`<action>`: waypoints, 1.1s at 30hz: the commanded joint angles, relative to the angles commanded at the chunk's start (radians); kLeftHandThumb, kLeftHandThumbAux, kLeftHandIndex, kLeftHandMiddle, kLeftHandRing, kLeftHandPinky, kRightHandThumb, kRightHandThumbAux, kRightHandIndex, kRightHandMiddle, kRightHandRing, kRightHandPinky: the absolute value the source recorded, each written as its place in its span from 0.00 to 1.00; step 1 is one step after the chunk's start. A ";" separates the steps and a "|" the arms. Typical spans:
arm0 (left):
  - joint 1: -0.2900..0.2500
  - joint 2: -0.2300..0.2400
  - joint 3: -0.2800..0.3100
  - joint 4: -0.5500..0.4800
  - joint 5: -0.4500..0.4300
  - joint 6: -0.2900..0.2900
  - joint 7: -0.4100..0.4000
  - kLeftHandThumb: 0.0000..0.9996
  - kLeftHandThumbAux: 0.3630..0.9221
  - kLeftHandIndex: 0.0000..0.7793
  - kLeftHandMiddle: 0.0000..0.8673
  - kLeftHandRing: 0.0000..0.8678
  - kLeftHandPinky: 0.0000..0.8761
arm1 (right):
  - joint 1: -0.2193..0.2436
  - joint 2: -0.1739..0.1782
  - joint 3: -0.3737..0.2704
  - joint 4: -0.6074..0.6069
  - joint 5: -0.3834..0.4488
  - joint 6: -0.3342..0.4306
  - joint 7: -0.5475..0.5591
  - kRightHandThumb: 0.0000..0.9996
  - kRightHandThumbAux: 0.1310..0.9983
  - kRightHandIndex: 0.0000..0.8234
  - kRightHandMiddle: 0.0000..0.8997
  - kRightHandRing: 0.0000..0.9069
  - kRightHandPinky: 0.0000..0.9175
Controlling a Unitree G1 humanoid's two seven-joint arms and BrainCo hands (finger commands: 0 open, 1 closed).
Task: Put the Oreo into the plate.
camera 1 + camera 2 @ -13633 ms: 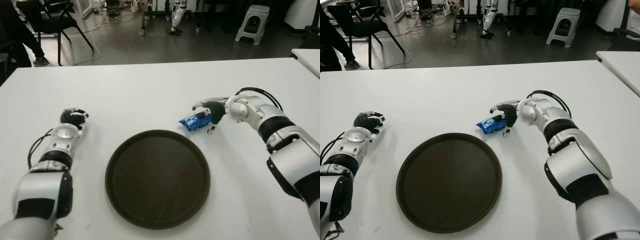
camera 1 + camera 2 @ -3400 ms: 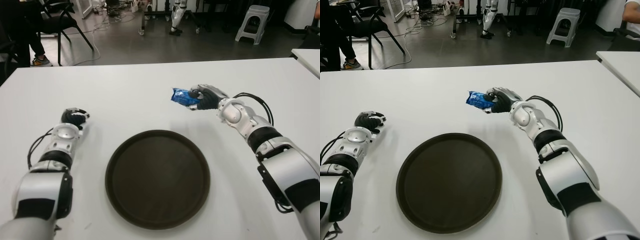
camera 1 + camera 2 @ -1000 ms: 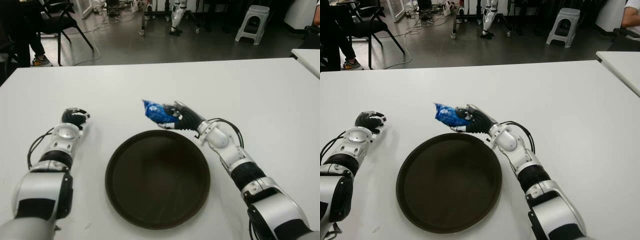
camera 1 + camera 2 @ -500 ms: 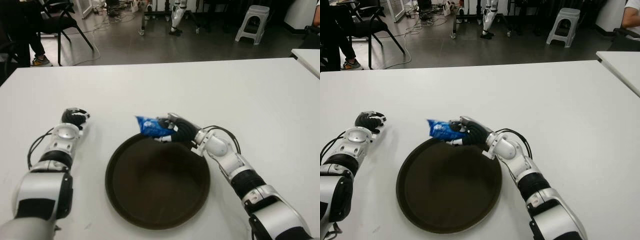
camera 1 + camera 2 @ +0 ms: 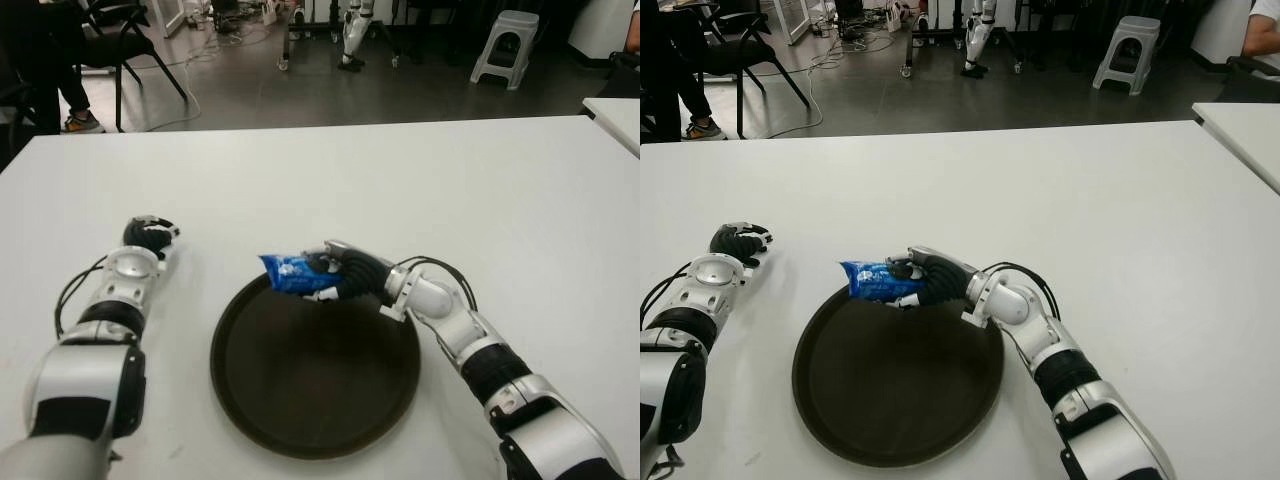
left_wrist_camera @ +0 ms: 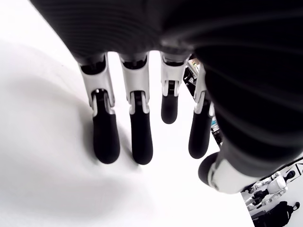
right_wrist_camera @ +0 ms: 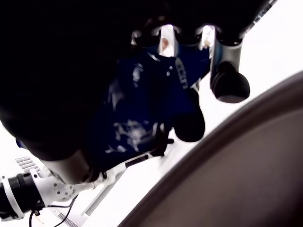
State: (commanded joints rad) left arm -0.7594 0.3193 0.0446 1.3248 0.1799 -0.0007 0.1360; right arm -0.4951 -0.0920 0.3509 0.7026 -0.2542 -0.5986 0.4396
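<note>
A blue Oreo packet (image 5: 288, 272) hangs over the far rim of the round dark brown plate (image 5: 315, 395), gripped by my right hand (image 5: 335, 272), whose black fingers are shut around it. In the right wrist view the blue Oreo packet (image 7: 151, 99) fills the curled fingers (image 7: 229, 85), with the plate's rim (image 7: 246, 156) close beneath. My left hand (image 5: 148, 235) shows on the white table (image 5: 500, 180) to the left of the plate; its wrist view shows its fingers (image 6: 135, 137) extended over the tabletop, holding nothing.
Beyond the table's far edge there are a black chair (image 5: 110, 45), a grey plastic stool (image 5: 505, 40) and a person's legs (image 5: 45, 70) at far left. A second white table (image 5: 615, 115) shows at the right edge.
My right hand has carried the Oreo packet leftward and lower, from beside the plate's far right rim to over its far edge. The left hand has not moved.
</note>
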 joint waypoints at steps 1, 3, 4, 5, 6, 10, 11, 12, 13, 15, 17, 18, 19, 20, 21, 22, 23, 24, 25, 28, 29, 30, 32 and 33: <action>0.000 0.000 0.000 0.000 0.000 0.000 0.001 0.67 0.65 0.51 0.19 0.22 0.28 | 0.001 0.001 0.000 0.000 0.000 0.002 0.001 0.74 0.67 0.53 0.97 0.95 0.93; 0.001 -0.001 0.002 -0.001 -0.002 -0.001 0.001 0.67 0.65 0.51 0.18 0.22 0.28 | 0.002 0.002 -0.001 -0.002 0.000 0.015 0.003 0.74 0.66 0.53 0.98 0.96 0.94; 0.001 -0.002 0.003 -0.001 -0.004 -0.001 0.001 0.67 0.65 0.51 0.18 0.22 0.28 | 0.003 0.003 -0.002 -0.003 0.000 0.020 0.003 0.74 0.66 0.53 0.98 0.96 0.94; 0.001 -0.002 0.004 -0.001 -0.005 -0.002 0.001 0.67 0.65 0.51 0.18 0.22 0.28 | 0.005 0.003 -0.003 -0.004 0.001 0.024 0.003 0.74 0.66 0.53 0.98 0.96 0.94; 0.001 -0.002 0.005 -0.001 -0.006 -0.002 0.001 0.67 0.65 0.51 0.18 0.22 0.27 | 0.005 0.004 -0.004 -0.004 0.002 0.026 0.003 0.74 0.66 0.53 0.98 0.96 0.94; 0.002 -0.002 0.004 -0.001 -0.004 -0.004 0.005 0.67 0.65 0.51 0.18 0.21 0.27 | 0.008 0.005 -0.005 -0.008 0.003 0.030 0.001 0.74 0.66 0.53 0.98 0.96 0.94; 0.001 -0.002 0.006 -0.001 -0.006 -0.003 0.005 0.67 0.65 0.51 0.18 0.21 0.27 | 0.009 0.005 -0.006 -0.007 0.004 0.029 0.001 0.74 0.66 0.53 0.98 0.96 0.94; 0.001 -0.002 0.006 -0.001 -0.007 -0.003 0.004 0.67 0.65 0.51 0.18 0.21 0.27 | 0.009 0.006 -0.006 -0.007 0.005 0.028 0.000 0.74 0.66 0.53 0.98 0.96 0.94; 0.001 -0.002 0.008 -0.001 -0.008 -0.003 0.003 0.67 0.65 0.51 0.18 0.21 0.27 | 0.009 0.006 -0.007 -0.005 0.005 0.027 0.000 0.74 0.66 0.53 0.98 0.96 0.94; 0.001 -0.002 0.010 -0.001 -0.010 -0.002 0.000 0.67 0.65 0.51 0.18 0.21 0.27 | 0.008 0.006 -0.006 -0.001 0.003 0.024 -0.002 0.74 0.66 0.53 0.98 0.96 0.94; 0.001 -0.002 0.011 -0.001 -0.011 -0.003 -0.003 0.67 0.65 0.51 0.17 0.21 0.27 | 0.007 0.007 -0.006 0.004 0.001 0.020 -0.005 0.74 0.67 0.53 0.98 0.95 0.94; 0.001 -0.002 0.011 -0.001 -0.011 -0.003 -0.005 0.67 0.65 0.51 0.17 0.21 0.28 | 0.007 0.007 -0.007 0.004 0.001 0.019 -0.006 0.74 0.67 0.53 0.98 0.95 0.93; 0.001 -0.002 0.012 -0.002 -0.012 -0.005 -0.006 0.67 0.65 0.51 0.17 0.21 0.28 | 0.007 0.007 -0.007 0.005 0.002 0.018 -0.007 0.74 0.67 0.53 0.98 0.95 0.93; 0.001 -0.002 0.012 -0.002 -0.012 -0.005 -0.007 0.67 0.65 0.51 0.17 0.21 0.28 | 0.008 0.007 -0.008 0.005 0.002 0.017 -0.007 0.74 0.67 0.53 0.98 0.95 0.93; 0.001 -0.002 0.011 -0.002 -0.011 -0.006 -0.009 0.67 0.65 0.51 0.17 0.21 0.29 | 0.007 0.008 -0.008 0.007 0.002 0.018 -0.008 0.74 0.67 0.53 0.98 0.95 0.94; 0.002 -0.001 0.010 -0.002 -0.011 -0.006 -0.011 0.67 0.65 0.51 0.16 0.21 0.28 | 0.007 0.008 -0.009 0.009 0.003 0.018 -0.009 0.74 0.67 0.53 0.98 0.95 0.94; 0.002 -0.001 0.009 -0.002 -0.010 -0.006 -0.011 0.67 0.65 0.51 0.16 0.21 0.28 | 0.007 0.009 -0.009 0.010 0.003 0.018 -0.009 0.74 0.67 0.53 0.98 0.95 0.94; 0.002 -0.001 0.009 -0.002 -0.010 -0.007 -0.012 0.67 0.65 0.51 0.16 0.21 0.28 | 0.007 0.009 -0.009 0.010 0.003 0.019 -0.009 0.74 0.67 0.53 0.98 0.95 0.94; 0.001 -0.001 0.009 -0.002 -0.009 -0.006 -0.012 0.67 0.65 0.51 0.16 0.20 0.27 | 0.007 0.010 -0.010 0.011 0.003 0.021 -0.009 0.74 0.66 0.53 0.98 0.95 0.94; 0.001 -0.001 0.007 -0.001 -0.008 -0.005 -0.012 0.67 0.65 0.51 0.15 0.20 0.26 | 0.007 0.011 -0.012 0.014 0.006 0.025 -0.009 0.74 0.66 0.53 0.98 0.95 0.94; 0.001 0.000 0.007 -0.001 -0.007 -0.006 -0.013 0.67 0.65 0.51 0.15 0.20 0.26 | 0.007 0.012 -0.013 0.015 0.006 0.026 -0.010 0.74 0.66 0.53 0.98 0.95 0.94; 0.002 0.000 0.007 -0.001 -0.007 -0.006 -0.013 0.67 0.65 0.51 0.15 0.19 0.26 | 0.007 0.012 -0.013 0.015 0.005 0.026 -0.012 0.74 0.66 0.53 0.98 0.95 0.94; 0.002 0.001 0.006 0.000 -0.006 -0.008 -0.014 0.67 0.65 0.51 0.15 0.19 0.25 | 0.007 0.012 -0.014 0.017 0.002 0.024 -0.017 0.74 0.66 0.53 0.98 0.95 0.93; 0.002 0.001 0.006 0.000 -0.006 -0.008 -0.015 0.67 0.65 0.51 0.15 0.19 0.25 | 0.006 0.010 -0.012 0.019 -0.005 0.018 -0.024 0.74 0.66 0.53 0.98 0.95 0.93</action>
State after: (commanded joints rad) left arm -0.7573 0.3203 0.0501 1.3243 0.1740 -0.0089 0.1211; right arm -0.4895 -0.0818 0.3387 0.7216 -0.2590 -0.5804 0.4152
